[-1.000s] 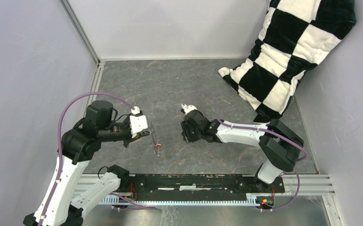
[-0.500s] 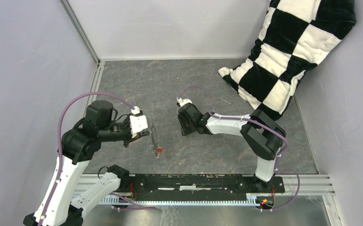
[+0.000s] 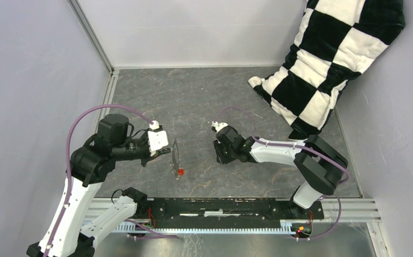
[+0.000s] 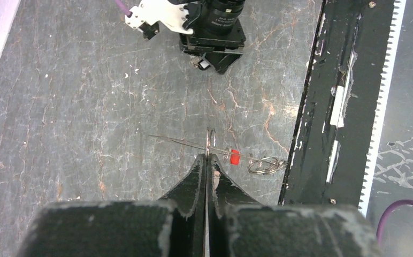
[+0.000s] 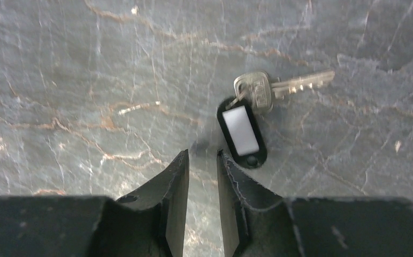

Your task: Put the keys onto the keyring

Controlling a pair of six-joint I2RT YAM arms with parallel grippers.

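Observation:
My left gripper is shut on the keyring, a thin grey wire hoop held edge-on above the floor. The red key sits at the hoop's lower end, with small split rings beside it. The black key, a black tag with a white label joined to a silver key blade, lies flat on the floor. My right gripper hovers just left of the tag. Its jaws stand a narrow gap apart, open, with only floor between them.
A black-and-white checkered cushion leans in the far right corner. Grey walls close in the left, back and right. A black rail runs along the near edge, close to the hanging red key.
My right gripper swung toward the far left, then came back right and nearer, its jaws narrowing. The left gripper held still, and the red key dipped slightly.

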